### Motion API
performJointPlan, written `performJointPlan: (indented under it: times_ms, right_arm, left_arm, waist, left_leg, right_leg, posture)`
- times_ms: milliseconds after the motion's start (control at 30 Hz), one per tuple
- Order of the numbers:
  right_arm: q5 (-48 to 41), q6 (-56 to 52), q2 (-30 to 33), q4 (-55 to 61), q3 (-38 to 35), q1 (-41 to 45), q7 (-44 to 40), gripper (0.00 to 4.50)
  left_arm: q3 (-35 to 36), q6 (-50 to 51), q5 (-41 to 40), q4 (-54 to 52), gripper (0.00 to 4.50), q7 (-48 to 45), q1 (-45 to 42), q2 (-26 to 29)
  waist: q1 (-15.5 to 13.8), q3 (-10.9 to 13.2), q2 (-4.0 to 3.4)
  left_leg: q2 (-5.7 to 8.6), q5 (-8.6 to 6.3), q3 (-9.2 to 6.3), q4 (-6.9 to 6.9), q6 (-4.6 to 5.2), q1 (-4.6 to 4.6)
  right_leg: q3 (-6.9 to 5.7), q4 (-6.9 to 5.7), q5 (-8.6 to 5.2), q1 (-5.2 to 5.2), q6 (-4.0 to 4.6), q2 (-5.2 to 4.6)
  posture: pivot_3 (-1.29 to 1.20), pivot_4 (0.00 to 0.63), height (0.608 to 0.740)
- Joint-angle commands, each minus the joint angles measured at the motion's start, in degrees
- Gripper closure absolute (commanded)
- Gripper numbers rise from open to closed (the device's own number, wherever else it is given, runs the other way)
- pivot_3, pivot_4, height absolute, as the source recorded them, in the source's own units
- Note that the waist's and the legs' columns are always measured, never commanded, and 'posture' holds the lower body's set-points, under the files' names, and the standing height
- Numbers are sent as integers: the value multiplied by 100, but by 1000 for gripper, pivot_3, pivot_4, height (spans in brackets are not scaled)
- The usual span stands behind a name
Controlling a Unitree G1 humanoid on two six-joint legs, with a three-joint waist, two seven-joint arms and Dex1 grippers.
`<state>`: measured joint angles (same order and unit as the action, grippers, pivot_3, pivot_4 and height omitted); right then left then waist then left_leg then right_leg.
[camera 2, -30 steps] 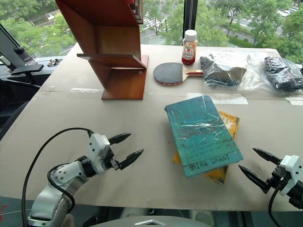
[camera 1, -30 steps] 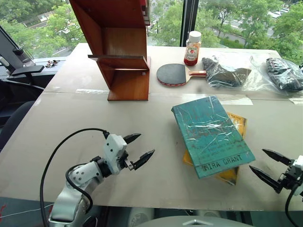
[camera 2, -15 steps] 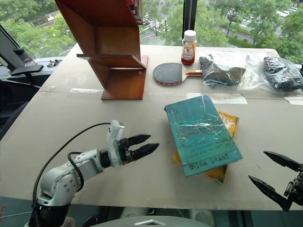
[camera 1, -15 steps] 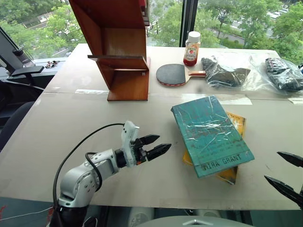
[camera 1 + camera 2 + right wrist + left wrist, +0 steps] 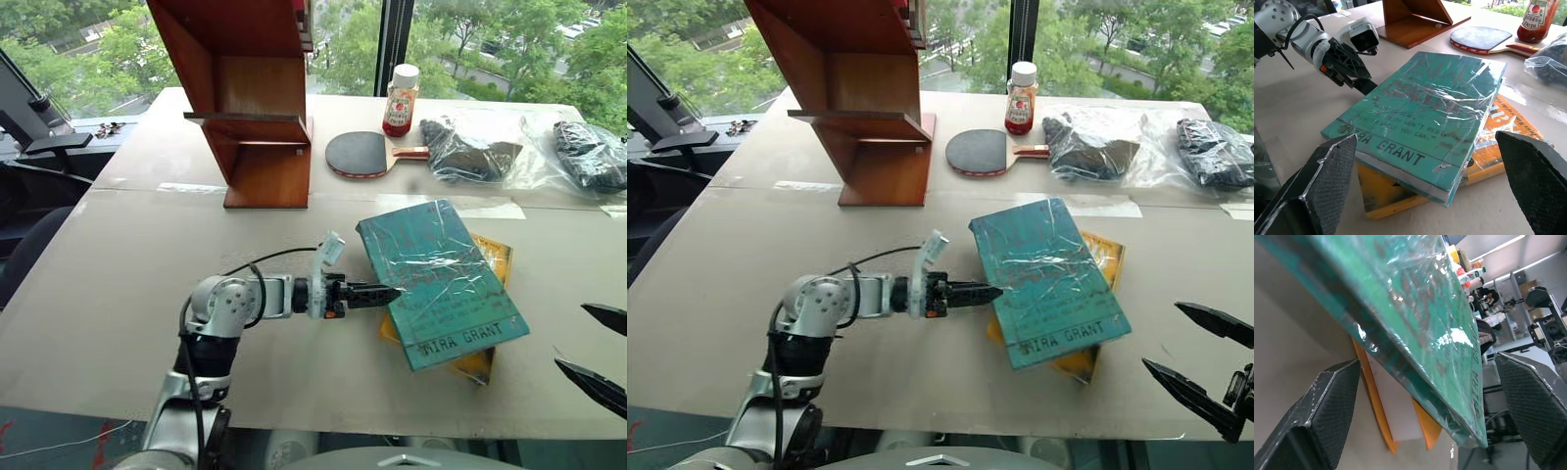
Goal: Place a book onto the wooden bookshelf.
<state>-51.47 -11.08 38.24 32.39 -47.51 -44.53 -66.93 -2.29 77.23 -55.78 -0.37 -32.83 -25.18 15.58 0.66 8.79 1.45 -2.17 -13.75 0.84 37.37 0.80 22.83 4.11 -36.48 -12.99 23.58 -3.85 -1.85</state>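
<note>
The book (image 5: 441, 279) is lying flat on top of a yellow book (image 5: 490, 259), toward the right half of the desk (image 5: 118, 284), nearer the front edge than the back, spine side facing the left arm, not lifted yet. The left gripper (image 5: 377, 293) is now sitting right at the book's left long edge; a second ago it was well apart from it out over the bare desk, so it has been swinging in rightward and rolling over, with the fingers now stacked one above the other. Its fingers are spread wide and, in the left wrist view, are straddling the book's edge, one finger (image 5: 1317, 416) low by the desk and the other above the cover, nothing pinched yet. The right gripper (image 5: 1200, 367) is hanging off the front right corner of the desk, fingers spread and empty, and it has drawn back and up from where it was. The bookshelf (image 5: 250, 98) is standing at the back left of the desk, well apart from the books, with a paddle (image 5: 358, 154), a ketchup bottle (image 5: 398, 100) and bagged dark items (image 5: 470, 147) along the back edge. Judging from this, the reach is nearly finished and closing on the book's edge is the next step; the glossy wrap may be making the grip slippery.
</note>
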Motion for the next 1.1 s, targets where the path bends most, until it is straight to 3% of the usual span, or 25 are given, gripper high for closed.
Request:
performJointPlan:
  times_ms: [33,133,200,367,500,533,600,667,733,833,967,1100]
  right_arm:
    - [49,116,-88,-98,-214,3,-123,0]
    - [96,153,-141,-117,-225,12,-171,0]
    - [107,158,-162,-124,-247,16,-197,0]
    - [147,146,-163,-119,-247,65,-192,0]
    - [196,143,-166,-106,-171,131,-165,0]
    - [210,139,-161,-110,-147,160,-154,0]
    - [224,118,-136,-117,-116,233,-126,0]
    - [231,94,-119,-125,-100,300,-108,0]
    - [237,50,-86,-126,-13,433,-50,0]
    - [267,3,-46,-145,73,572,-33,0]
    - [311,-40,62,-247,174,797,-13,0]
    - [353,-47,123,-349,228,966,-40,0]
  left_arm:
    - [698,443,-209,659,16,760,-367,-717]
    - [1039,725,-214,861,16,1087,-482,-1089]
    - [1206,889,-256,840,523,1203,-474,-1236]
    - [1665,1179,-283,774,2435,1447,-467,-1460]
    - [2191,1429,-499,680,4291,1561,-573,-1651]
    - [2317,1432,-578,637,4462,1582,-611,-1689]
    - [2513,1294,-703,433,4462,1581,-712,-1676]
    - [2181,1005,-585,-51,4462,1250,-681,-1356]
    - [933,-185,368,-803,4462,278,-697,-335]
    - [100,-1658,1268,-986,4462,-632,-987,481]
    - [-588,-3592,2575,-709,4462,-1227,-1546,1065]
    - [-997,-5211,3706,-530,4462,-1248,-1995,1185]
  waist:
    - [-13,-1,1]
    - [-10,0,3]
    - [10,-1,1]
    - [3,0,2]
    - [5,1,4]
    - [3,1,5]
    - [8,3,7]
    - [17,5,10]
    - [32,11,18]
    - [-9,6,10]
    - [-48,7,12]
    - [-51,8,13]
  left_leg:
    - [0,0,-3,0,0,-1]
    - [5,0,-4,7,0,0]
    - [4,0,-5,7,0,-1]
    - [4,0,-6,5,0,0]
    - [5,0,-6,5,0,0]
    - [4,0,-6,5,0,0]
    - [5,0,-6,5,0,0]
    - [4,0,-7,5,-1,0]
    - [4,0,-6,1,-1,-2]
    - [2,0,-4,-6,-4,-5]
    - [8,0,2,3,-3,0]
    - [7,0,2,2,-2,5]
  right_leg:
    - [-2,0,0,-4,0,0]
    - [-3,0,0,-5,-2,-3]
    - [-3,0,0,-5,-1,-3]
    - [-3,0,0,-4,0,-2]
    - [-3,0,0,-4,0,-3]
    - [-3,0,0,-4,0,-3]
    - [-3,0,0,-4,0,-3]
    - [-3,-1,1,-2,1,-2]
    - [-3,-2,4,-1,7,-1]
    - [-1,-2,15,-2,26,0]
    - [1,9,15,-7,25,-9]
    - [1,16,16,-7,24,-8]
  posture:
    - [0,150,740]
    - [0,150,740]
    - [0,150,740]
    - [0,150,740]
    - [0,150,740]
    - [0,150,740]
    - [0,150,740]
    - [0,150,740]
    - [0,150,740]
    - [0,150,740]
    - [0,150,740]
    - [0,150,740]
